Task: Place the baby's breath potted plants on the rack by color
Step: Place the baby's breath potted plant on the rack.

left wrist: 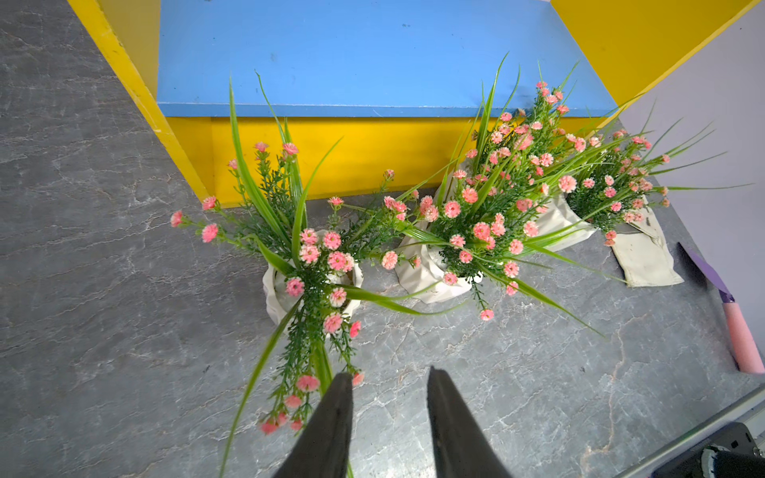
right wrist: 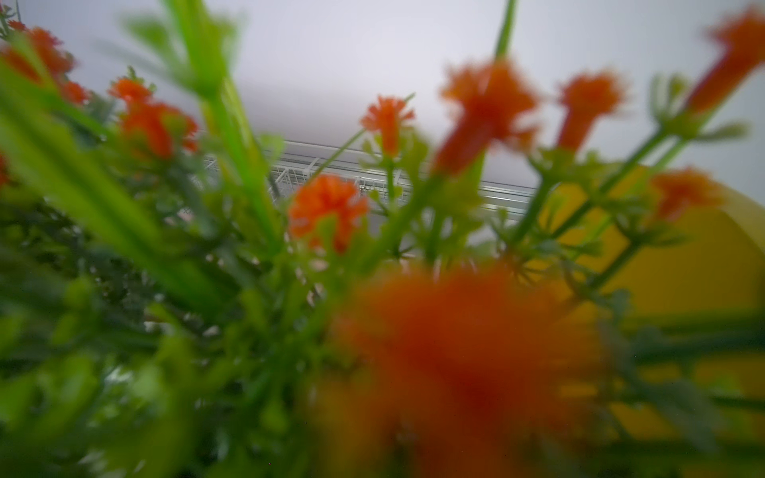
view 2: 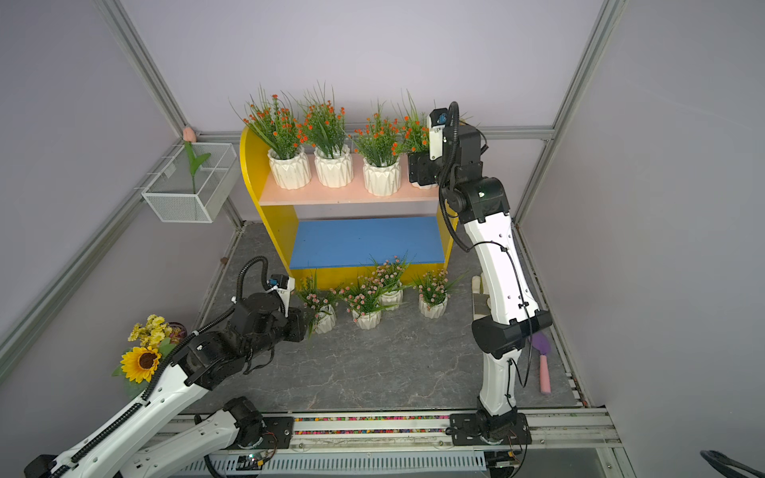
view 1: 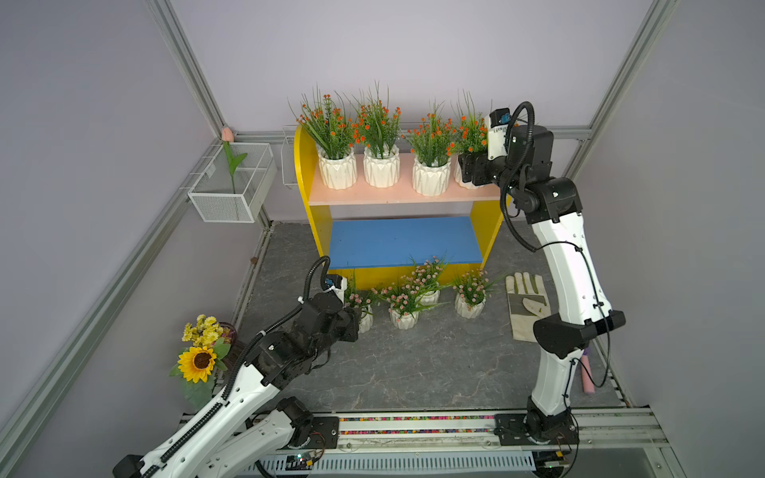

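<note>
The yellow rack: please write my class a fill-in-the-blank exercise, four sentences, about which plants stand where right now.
1. The rack's pink upper board carries ____ orange-flowered pots.
2. Its lower board, which bears no pot, is coloured ____.
3. The four unshelved pots, in front of the rack, have ____ flowers.
4. The left gripper, next to them, has its jaws ____ and holds nothing.

Missing words: four; blue; pink; open.

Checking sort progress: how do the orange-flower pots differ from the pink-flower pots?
The orange-flower pots are on the rack, top shelf; the pink-flower pots are on the table before it. The orange ones form a straight row; the pink ones sit staggered. Shared: four each, white faceted pots, green sprigs.
</note>
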Tool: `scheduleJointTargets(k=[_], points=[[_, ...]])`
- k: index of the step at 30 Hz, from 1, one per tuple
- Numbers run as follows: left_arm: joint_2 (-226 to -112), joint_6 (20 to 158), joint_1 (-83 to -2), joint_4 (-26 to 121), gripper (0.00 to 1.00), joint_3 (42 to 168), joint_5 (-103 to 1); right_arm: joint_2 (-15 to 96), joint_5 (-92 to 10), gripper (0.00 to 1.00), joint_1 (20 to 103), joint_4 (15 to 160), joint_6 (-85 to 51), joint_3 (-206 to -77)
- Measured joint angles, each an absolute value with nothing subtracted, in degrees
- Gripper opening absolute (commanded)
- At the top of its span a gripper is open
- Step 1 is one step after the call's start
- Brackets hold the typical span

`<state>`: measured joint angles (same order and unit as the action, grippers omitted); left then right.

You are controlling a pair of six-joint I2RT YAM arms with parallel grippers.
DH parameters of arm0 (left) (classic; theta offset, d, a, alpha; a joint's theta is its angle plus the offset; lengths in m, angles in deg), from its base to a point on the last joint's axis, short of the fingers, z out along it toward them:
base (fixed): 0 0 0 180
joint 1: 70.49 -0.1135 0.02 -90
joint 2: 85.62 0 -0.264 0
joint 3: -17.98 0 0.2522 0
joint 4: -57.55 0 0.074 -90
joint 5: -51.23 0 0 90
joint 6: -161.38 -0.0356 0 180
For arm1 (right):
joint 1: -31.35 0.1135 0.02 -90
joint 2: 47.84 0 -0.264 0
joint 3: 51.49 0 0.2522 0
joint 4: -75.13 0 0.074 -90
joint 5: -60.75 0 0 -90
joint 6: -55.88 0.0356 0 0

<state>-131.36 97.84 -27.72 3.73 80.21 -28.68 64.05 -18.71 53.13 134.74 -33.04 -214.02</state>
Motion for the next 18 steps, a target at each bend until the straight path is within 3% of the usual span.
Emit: scheduleJointTargets(k=[7,18], points=[[-131.4,97.8,-27.7,3.2,0.38,80.2,-28.2,64.9,-19.3,1.0,53.2,133.7,-32.0,-214.4],[-131.0,97.8,-27.7,2.7,0.41,80.2,-28.0,65.7,-19.6,0.88,52.8,132.7,-31.0,-214.6]])
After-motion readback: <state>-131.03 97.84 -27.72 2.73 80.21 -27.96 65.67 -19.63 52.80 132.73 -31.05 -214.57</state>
